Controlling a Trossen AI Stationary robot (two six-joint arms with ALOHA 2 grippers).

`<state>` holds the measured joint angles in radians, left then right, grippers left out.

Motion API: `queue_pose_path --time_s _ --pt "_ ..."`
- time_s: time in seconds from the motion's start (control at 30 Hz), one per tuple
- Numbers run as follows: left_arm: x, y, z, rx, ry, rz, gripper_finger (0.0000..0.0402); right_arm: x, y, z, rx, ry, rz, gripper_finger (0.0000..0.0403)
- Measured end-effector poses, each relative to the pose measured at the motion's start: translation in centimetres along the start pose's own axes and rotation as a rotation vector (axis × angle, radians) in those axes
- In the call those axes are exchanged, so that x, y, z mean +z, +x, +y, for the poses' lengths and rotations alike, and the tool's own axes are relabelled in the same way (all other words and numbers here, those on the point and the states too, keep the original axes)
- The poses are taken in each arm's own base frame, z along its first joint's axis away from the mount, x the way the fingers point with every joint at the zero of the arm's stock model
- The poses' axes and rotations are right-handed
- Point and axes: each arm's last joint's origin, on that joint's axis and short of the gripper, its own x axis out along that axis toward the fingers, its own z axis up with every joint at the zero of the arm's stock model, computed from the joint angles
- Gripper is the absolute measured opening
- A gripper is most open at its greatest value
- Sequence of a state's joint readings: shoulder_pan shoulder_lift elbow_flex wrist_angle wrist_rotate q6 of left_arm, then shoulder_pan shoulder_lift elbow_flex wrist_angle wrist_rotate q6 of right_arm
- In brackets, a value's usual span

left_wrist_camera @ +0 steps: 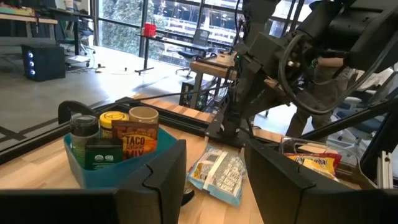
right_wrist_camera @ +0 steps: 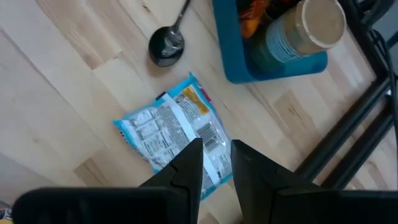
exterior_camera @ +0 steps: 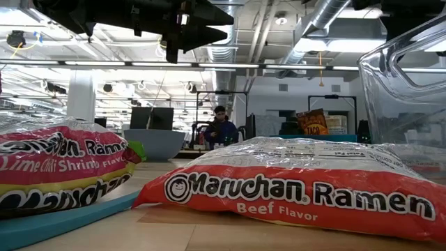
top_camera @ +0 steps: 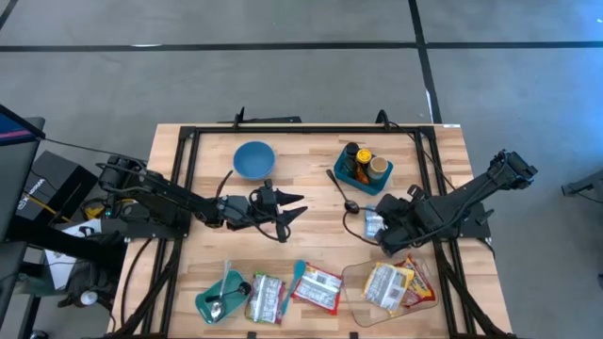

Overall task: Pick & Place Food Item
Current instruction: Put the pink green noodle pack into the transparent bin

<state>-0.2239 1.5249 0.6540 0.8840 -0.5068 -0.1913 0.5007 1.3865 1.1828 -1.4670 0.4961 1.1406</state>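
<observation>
On the table's right side, the right gripper [right_wrist_camera: 216, 163] hangs well above a blue-and-white food packet [right_wrist_camera: 173, 132] that lies flat on the wood. Its fingers [right_wrist_camera: 186, 171] stand a narrow gap apart over the packet's near end and pinch nothing; their tips do not touch the wrapper. Just beside the packet, toward the far edge, sits a teal bin [top_camera: 362, 169] of spice jars, and a black spoon [right_wrist_camera: 166, 43] lies left of the bin, its bowl close to the packet's far corner. Near the table's front right edge, a clear tray [top_camera: 391, 284] holds two snack bags.

Left of centre, the left gripper [top_camera: 294, 209] hovers over bare wood, its fingers [left_wrist_camera: 158, 171] spread and empty, pointing right toward the packet. A blue bowl [top_camera: 253, 158] stands beyond it near the far edge.

Along the near edge lie a teal dish [top_camera: 218, 299] with a spoon in it and two ramen packs [top_camera: 292, 294], one beef flavour [exterior_camera: 300, 192], one lime chili shrimp [exterior_camera: 59, 167]. Far behind the table a person [exterior_camera: 220, 130] sits at a desk.
</observation>
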Motion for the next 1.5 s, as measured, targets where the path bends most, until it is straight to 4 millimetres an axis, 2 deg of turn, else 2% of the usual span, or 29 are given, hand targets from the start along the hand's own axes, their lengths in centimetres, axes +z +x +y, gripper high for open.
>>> queue_pose_path --time_s 0.37,0.47,0.57,0.7,0.83,0.93,1.07,1.3,1.5 --pt "-0.5 0.0 0.1 0.002 0.025 0.046 0.0159 0.0 0.0 0.1 0.006 0.008 -0.005 0.0077" --pt "-1.0 -0.1 0.0 -0.048 0.049 0.108 0.0159 0.0 0.0 0.1 0.007 0.009 -0.006 0.0077" --pt "-1.3 -0.4 -0.1 -0.171 0.069 0.2 0.0159 0.1 0.0 0.2 0.015 0.012 -0.01 0.0077" --pt "-0.5 -1.9 -0.1 -0.31 0.053 0.344 0.0159 0.1 0.0 0.3 0.028 0.01 -0.02 0.0077" --pt "0.5 -4.0 0.0 -0.328 0.025 0.475 0.0159 0.0 0.5 0.7 0.044 -0.014 -0.029 0.0077" --pt "0.8 -5.5 -0.4 -0.35 0.047 0.53 0.0159 -0.2 0.9 0.8 0.041 -0.023 -0.028 0.0077" --pt "0.7 -6.3 -1.1 -0.389 0.064 0.554 0.0159 -0.2 1.0 0.8 0.042 -0.016 -0.029 0.0077" --pt "-1.7 -5.1 -1.2 -0.361 0.094 0.637 0.0159 0.3 1.1 1.0 0.055 0.0 -0.06 0.0077" --pt "-3.3 -3.0 -2.7 -0.487 0.065 0.751 0.0159 0.6 1.2 0.9 0.059 0.0 -0.064 0.0077"
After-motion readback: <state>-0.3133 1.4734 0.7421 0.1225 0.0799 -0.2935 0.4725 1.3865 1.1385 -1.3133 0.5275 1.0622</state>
